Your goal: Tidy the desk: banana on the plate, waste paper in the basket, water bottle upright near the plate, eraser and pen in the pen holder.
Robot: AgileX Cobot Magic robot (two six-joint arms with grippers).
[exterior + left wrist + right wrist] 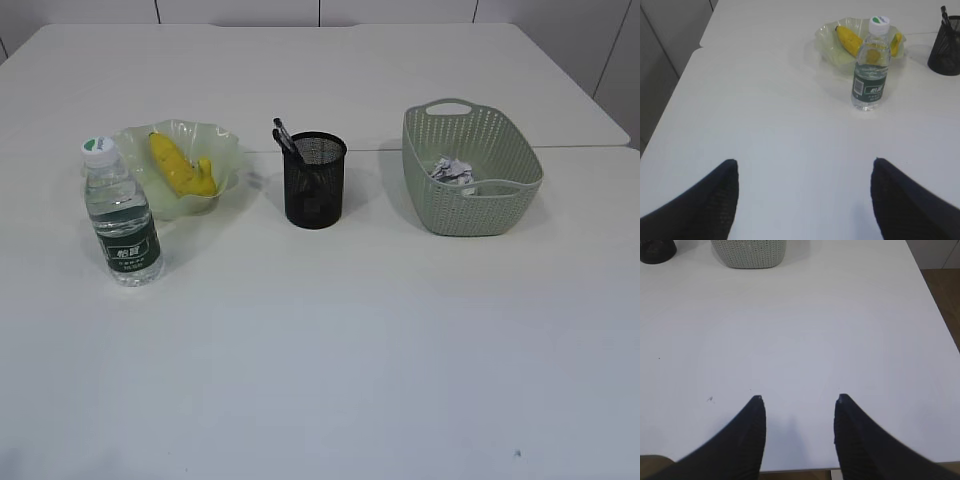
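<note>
Now you see the white worktop [320, 350] with all the things in a row across its far half. At the left stands the water bottle [122, 213], upright with its cap on, just beside the near left edge of the plate [225, 150]. The plate is a pale green, wavy glass one, and the banana [180, 166] lies inside it. In the left wrist view the bottle [870, 65] stands in front of the plate [826, 37] and covers a part of the banana [850, 40].

In the middle you find the pen holder [314, 181], a black mesh cup, with the pen [285, 138] leaning out over its left rim. The eraser you cannot make out through the mesh. At the right is the basket [470, 170], grey-green with a handle on the far side, and the waste paper [453, 172] lies crumpled on its bottom.

The left gripper [805, 167] hangs over the near left part of the worktop, its jaws wide apart and nothing between them. The right gripper [799, 402] is at the near right edge, its jaws parted less widely, and it also holds nothing
</note>
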